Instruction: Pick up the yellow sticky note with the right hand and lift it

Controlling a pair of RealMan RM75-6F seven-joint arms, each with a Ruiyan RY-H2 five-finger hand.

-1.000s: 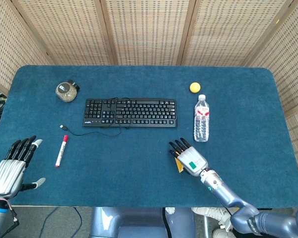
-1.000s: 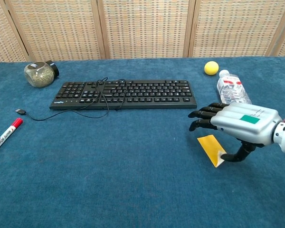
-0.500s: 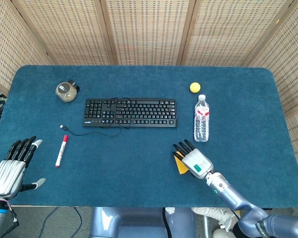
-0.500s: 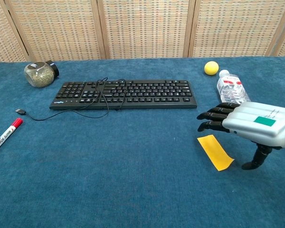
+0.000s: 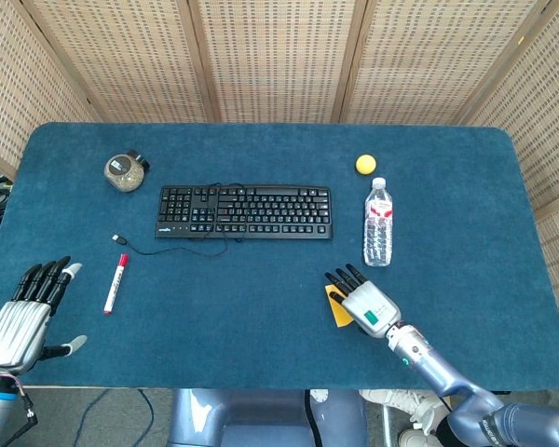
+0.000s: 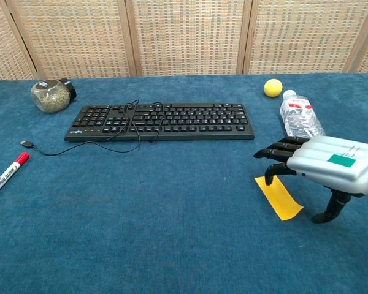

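The yellow sticky note lies flat on the blue table cover, near the front right; in the head view the yellow sticky note peeks out beside my right hand. My right hand hovers palm-down over the note's right side, fingers apart and curving down toward its far end, thumb lowered to the cloth right of the note. It holds nothing. From above, the right hand covers part of the note. My left hand rests open at the table's front left corner, far from the note.
A black keyboard with a loose cable lies mid-table. A water bottle lies just behind my right hand, with a yellow ball beyond it. A red marker and a jar are on the left.
My right hand drew back to the right, uncovering the note and taking its thumb off the note's near corner. Now its fingers bend down toward the note's far end. The left hand stayed still.
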